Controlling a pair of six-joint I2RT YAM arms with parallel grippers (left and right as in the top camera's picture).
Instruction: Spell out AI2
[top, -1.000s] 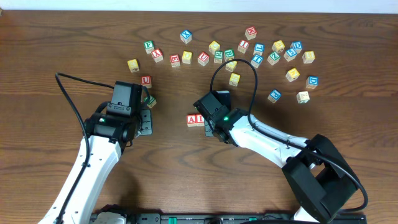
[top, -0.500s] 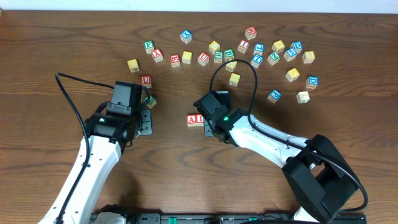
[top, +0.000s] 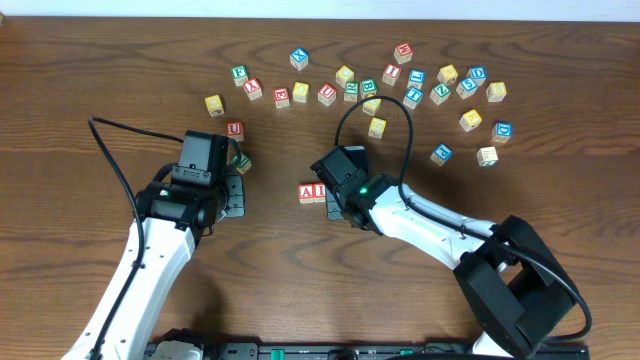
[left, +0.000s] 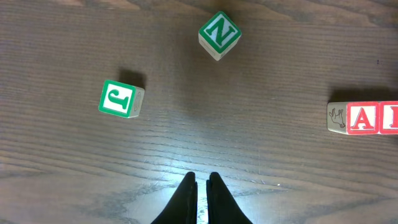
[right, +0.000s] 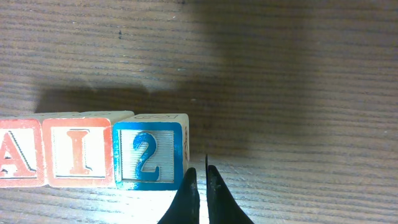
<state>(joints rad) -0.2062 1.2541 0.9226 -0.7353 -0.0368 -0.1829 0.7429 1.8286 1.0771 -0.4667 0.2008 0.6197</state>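
Three cubes stand in a touching row in the right wrist view: the red A cube (right: 18, 155), the red I cube (right: 78, 152) and the blue 2 cube (right: 149, 152). My right gripper (right: 200, 173) is shut and empty, its tips against the lower right corner of the 2 cube. Overhead, the A cube (top: 307, 193) and I cube (top: 319, 193) show left of the right gripper (top: 335, 197), which hides the 2 cube. My left gripper (left: 201, 178) is shut on nothing, raised over bare wood. From it the A cube (left: 362, 118) appears far right.
A green J cube (left: 118, 98) and a green N cube (left: 219, 34) lie ahead of the left gripper. Several more letter cubes are scattered across the back of the table (top: 400, 85). A red-lettered cube (top: 234, 129) and a yellow one (top: 214, 104) sit beyond the left arm.
The cube row has slid a touch to the left, with the right gripper following it. The left arm has not moved.
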